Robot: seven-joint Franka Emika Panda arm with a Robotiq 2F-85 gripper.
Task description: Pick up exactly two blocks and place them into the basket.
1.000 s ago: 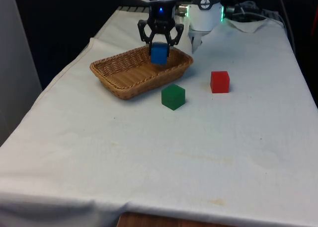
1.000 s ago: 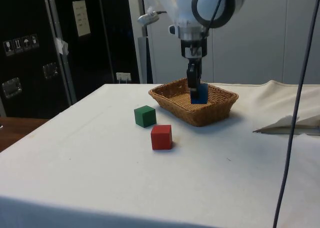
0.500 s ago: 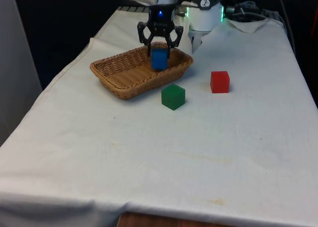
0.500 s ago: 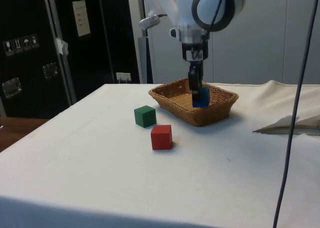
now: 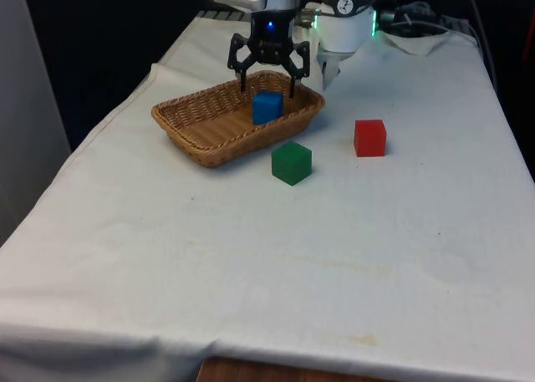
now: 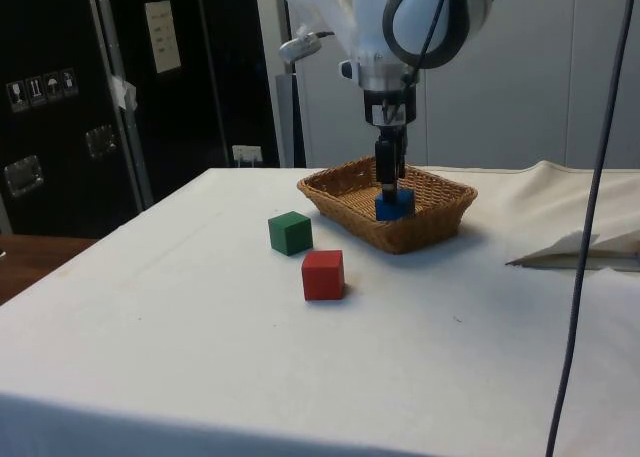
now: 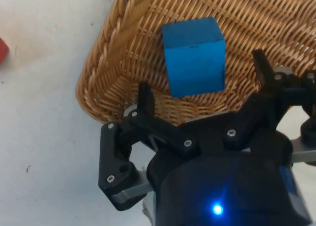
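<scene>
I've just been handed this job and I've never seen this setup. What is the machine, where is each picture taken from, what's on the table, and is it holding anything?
It is one white robot arm ending in a black two-finger gripper. One picture looks across the table at the robot, one looks from the table's side, and one comes from a camera on the wrist, looking down past the fingers.

On the white cloth sit a wicker basket, a green block and a red block. A blue block lies inside the basket.

The gripper holds nothing: its fingers stand spread apart above the blue block, not touching it. So one block is in the basket, and one more is needed.
</scene>
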